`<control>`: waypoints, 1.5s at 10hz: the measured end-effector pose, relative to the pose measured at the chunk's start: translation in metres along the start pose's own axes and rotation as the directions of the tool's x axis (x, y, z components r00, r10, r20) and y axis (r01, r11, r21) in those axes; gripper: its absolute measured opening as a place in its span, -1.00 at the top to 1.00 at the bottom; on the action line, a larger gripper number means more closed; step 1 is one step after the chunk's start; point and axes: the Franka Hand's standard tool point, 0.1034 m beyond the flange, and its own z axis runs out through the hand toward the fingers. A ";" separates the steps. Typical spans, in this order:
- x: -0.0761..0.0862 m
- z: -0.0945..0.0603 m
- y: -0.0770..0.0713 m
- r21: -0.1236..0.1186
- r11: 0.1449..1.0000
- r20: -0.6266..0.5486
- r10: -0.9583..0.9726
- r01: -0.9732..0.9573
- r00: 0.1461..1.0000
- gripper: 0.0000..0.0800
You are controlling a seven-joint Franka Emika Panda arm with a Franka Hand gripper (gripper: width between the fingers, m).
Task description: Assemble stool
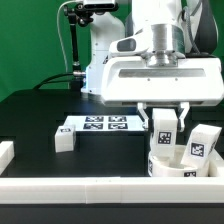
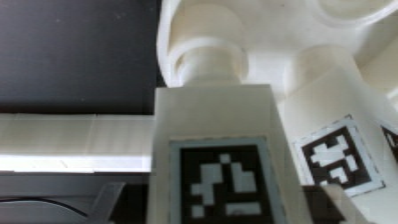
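Observation:
My gripper (image 1: 165, 116) is shut on a white stool leg (image 1: 163, 131) with a square tag and holds it upright over the round white disc (image 1: 160, 167) at the exterior view's lower right. The leg's lower end meets the disc; I cannot tell whether it is seated. A second leg (image 1: 201, 146) stands on the disc just to the right. A third leg (image 1: 65, 139) lies loose on the table at the left. In the wrist view the held leg (image 2: 219, 150) fills the space at my gripper (image 2: 217, 206), with the disc (image 2: 267, 35) beyond and the second leg (image 2: 349, 150) beside it.
The marker board (image 1: 103, 125) lies on the black table behind the loose leg. A long white border rail (image 1: 90, 190) runs along the front and another rail (image 1: 6, 152) sits at the exterior view's left. The robot base stands behind.

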 end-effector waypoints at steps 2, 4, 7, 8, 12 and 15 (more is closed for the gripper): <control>0.001 0.000 0.000 0.003 1.000 0.020 0.001 -0.001 1.000 0.16; 0.000 0.000 0.005 -0.001 1.000 0.019 0.008 -0.008 1.000 0.16; -0.008 -0.002 0.002 0.002 1.000 0.028 0.003 -0.003 1.000 0.16; -0.008 -0.002 0.002 0.002 1.000 0.028 0.003 -0.003 1.000 0.16; -0.008 -0.001 0.003 0.001 1.000 0.027 0.003 -0.003 1.000 0.16; -0.008 -0.001 0.002 0.003 1.000 0.039 0.004 -0.004 0.999 0.16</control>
